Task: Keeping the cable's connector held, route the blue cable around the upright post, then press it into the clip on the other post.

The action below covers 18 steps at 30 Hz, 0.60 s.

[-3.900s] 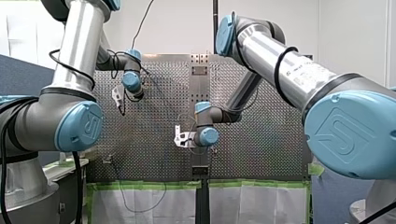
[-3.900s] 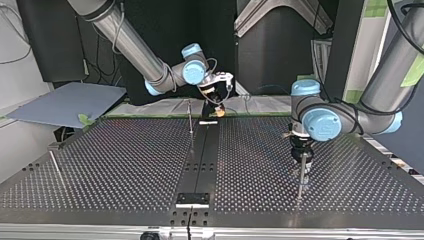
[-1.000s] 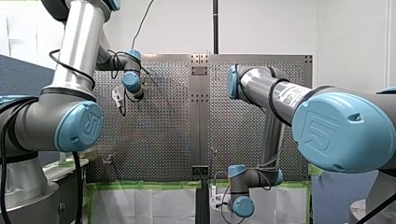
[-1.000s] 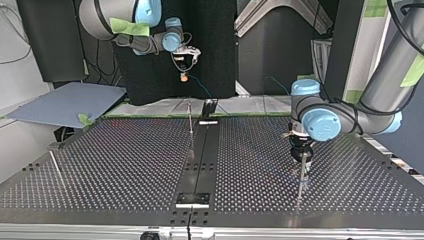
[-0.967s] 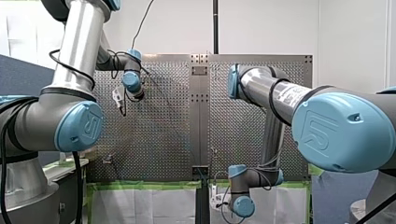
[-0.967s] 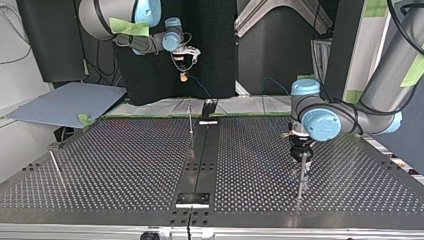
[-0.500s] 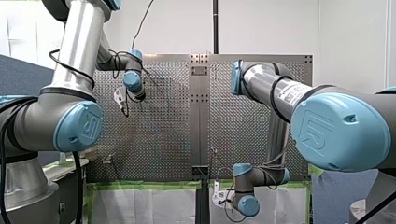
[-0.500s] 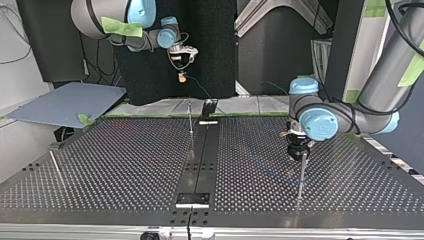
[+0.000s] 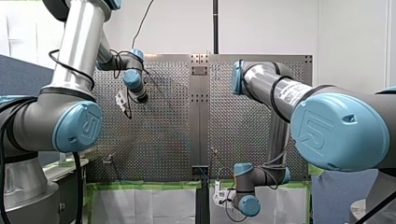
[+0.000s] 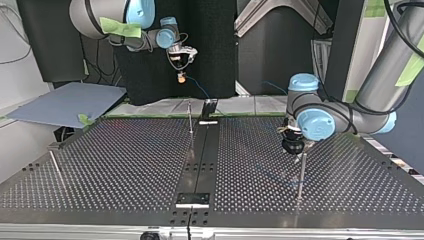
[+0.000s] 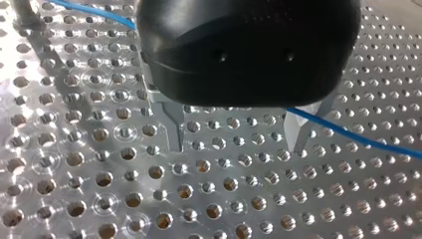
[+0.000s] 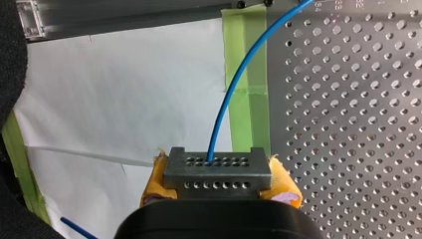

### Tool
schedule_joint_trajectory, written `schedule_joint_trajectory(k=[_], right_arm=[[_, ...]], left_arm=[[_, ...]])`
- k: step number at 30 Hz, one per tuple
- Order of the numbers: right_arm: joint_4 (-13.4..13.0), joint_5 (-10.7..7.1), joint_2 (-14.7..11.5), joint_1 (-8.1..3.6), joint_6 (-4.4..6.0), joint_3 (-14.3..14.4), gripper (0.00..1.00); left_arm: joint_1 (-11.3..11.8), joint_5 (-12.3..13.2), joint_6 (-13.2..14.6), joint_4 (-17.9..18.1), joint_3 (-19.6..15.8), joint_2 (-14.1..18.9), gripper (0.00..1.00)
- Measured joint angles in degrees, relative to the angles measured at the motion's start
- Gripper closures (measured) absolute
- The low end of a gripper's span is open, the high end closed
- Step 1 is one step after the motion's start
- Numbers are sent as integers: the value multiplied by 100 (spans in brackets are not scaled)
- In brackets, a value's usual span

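Gripping the grey, drilled metal connector between yellow pads, the right gripper is held well apart from the upright post. The thin, smooth blue cable is seen running crosswise past the left gripper. Its bare metal fingers are spread and empty, just beside the post's top, so the left arm is judged nearer.

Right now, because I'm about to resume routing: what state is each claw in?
My left claw: open, gripping nothing.
My right claw: closed on the connector of the blue cable.
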Motion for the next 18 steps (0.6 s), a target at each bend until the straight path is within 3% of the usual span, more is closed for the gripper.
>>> schedule_joint_trajectory(k=[8, 18], right_arm=[[-18, 2, 2, -12, 0, 0, 100], [-27, -8, 3, -14, 0, 0, 100]], left_arm=[[-42, -201, -521, -22, -5, 3, 1], [-44, 12, -1122, -23, -19, 51, 1]])
